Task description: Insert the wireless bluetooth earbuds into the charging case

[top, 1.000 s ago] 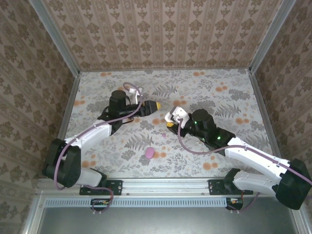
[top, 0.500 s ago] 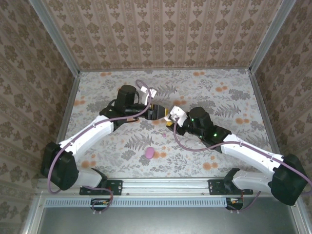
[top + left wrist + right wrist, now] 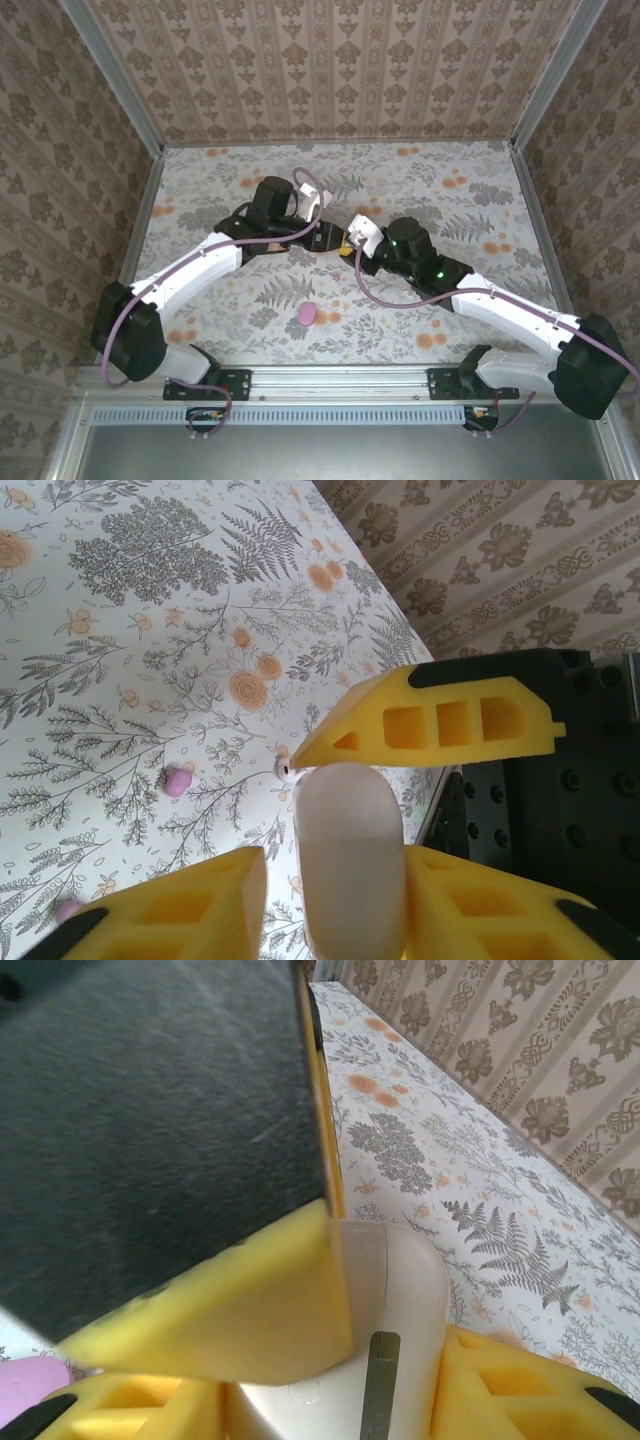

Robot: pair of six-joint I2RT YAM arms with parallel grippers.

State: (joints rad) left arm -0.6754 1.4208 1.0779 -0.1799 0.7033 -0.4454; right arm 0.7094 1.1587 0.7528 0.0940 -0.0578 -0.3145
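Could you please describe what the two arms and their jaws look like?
The left arm and right arm have white links, black joints and a purple cable each. Their jaws are yellow wedges with cut-out windows and black backing. Green lights glow on the right arm.

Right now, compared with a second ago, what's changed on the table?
The left arm swung right toward the right arm, and the left fingers narrowed around the white charging case, one side not yet touching. The right fingers kept gripping the case in place; the pink object on the table stayed put.
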